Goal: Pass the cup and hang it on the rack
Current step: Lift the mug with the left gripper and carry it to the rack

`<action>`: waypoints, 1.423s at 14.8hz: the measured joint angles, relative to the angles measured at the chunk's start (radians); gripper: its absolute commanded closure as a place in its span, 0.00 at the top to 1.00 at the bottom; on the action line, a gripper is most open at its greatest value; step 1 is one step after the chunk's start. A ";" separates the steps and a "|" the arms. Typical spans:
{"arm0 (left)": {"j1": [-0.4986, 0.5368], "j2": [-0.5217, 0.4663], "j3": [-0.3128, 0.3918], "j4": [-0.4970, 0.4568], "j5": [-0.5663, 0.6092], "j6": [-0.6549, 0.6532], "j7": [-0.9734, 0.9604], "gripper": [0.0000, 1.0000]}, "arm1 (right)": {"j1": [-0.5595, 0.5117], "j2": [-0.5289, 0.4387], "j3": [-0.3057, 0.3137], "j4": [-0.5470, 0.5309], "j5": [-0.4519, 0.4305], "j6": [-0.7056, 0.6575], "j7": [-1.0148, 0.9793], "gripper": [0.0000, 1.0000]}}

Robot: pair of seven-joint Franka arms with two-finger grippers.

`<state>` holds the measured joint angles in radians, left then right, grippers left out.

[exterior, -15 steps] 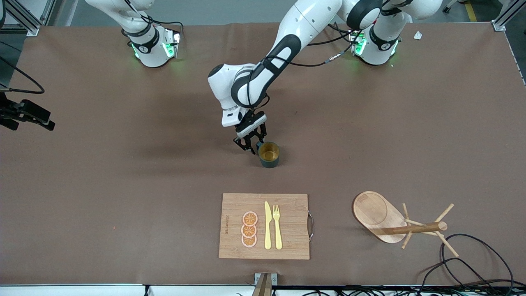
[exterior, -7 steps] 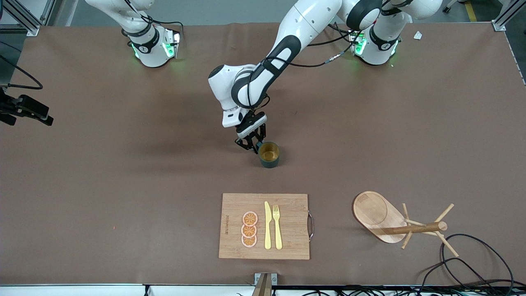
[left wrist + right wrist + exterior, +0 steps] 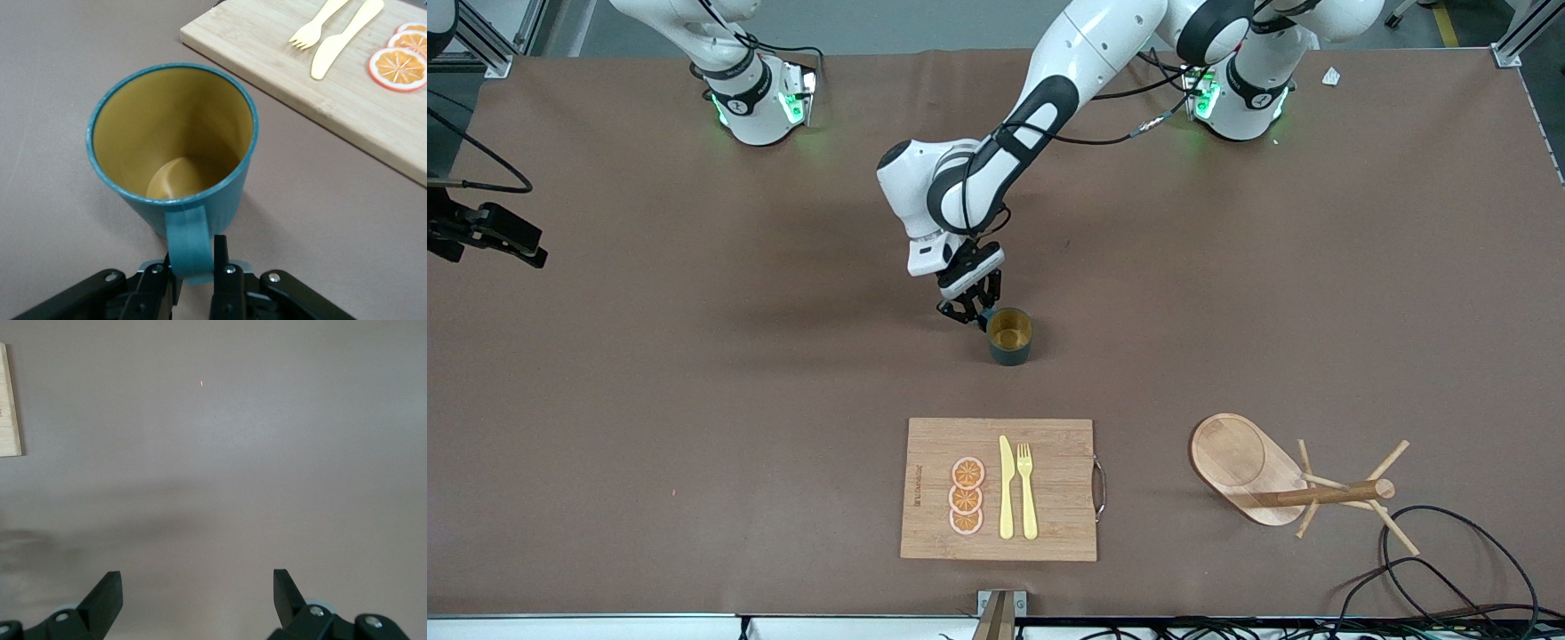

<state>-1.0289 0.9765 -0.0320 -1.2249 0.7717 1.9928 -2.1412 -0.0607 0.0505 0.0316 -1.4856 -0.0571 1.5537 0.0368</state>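
We note the cup (image 3: 1010, 336) standing upright on the table (image 3: 694, 373), roughly mid-table, well away from all four edges. Its yellowish-tan inside faces up and its loop handle (image 3: 189, 241) points toward the robots' edge of the table.

The left gripper (image 3: 965, 310) is down at the cup, on the side farther from the front camera. In the left wrist view we see its two black fingers (image 3: 227, 280) clamped on the handle, one on each flank, with the teal strap pinched between them. The body of the cup lies just past the fingertips, touching nothing else. The cup's base rests on the table; we cannot tell any lift.

The right gripper (image 3: 197, 587) hangs over bare table near the edge at the right arm's end, waiting. Its jaws stand wide apart with nothing between them.

The bamboo board (image 3: 1000, 489) lies nearer the front camera than the cup, close to the front edge, carrying three orange slices (image 3: 967, 496), a yellow knife (image 3: 1006, 487) and a yellow fork (image 3: 1027, 489). The rack (image 3: 1280, 484) stands beside the board toward the left arm's end of the table, well apart from the cup, its post and pegs bare. A black cable (image 3: 1449, 569) loops at that front corner.
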 measured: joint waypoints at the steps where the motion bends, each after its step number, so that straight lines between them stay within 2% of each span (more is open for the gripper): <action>1: 0.004 -0.006 0.001 0.004 0.000 0.000 0.000 0.07 | 0.000 0.000 0.000 0.000 0.005 0.000 0.000 1.00; 4: 0.045 -0.043 0.001 0.020 -0.016 -0.003 0.020 0.05 | 0.000 0.000 0.000 0.001 0.026 0.001 0.002 1.00; 6: 0.091 -0.090 0.000 0.025 -0.069 -0.002 0.075 0.04 | -0.002 -0.001 -0.002 0.002 0.065 0.005 0.002 1.00; 9: 0.158 -0.172 0.000 0.031 -0.172 -0.002 0.174 0.03 | -0.009 -0.001 -0.005 0.003 0.078 0.005 0.002 1.00; 15: 0.295 -0.314 0.000 0.033 -0.426 0.008 0.356 0.04 | -0.009 -0.001 -0.001 0.004 0.075 0.005 0.002 1.00; 21: 0.457 -0.400 0.001 0.033 -0.770 0.010 0.585 0.03 | -0.008 -0.001 0.000 0.004 0.075 0.005 0.002 1.00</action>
<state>-0.5715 0.5763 -0.0310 -1.1917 0.0020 2.0033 -1.5566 -0.0686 0.0494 0.0320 -1.4819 0.0181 1.5586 0.0389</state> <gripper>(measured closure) 0.789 0.000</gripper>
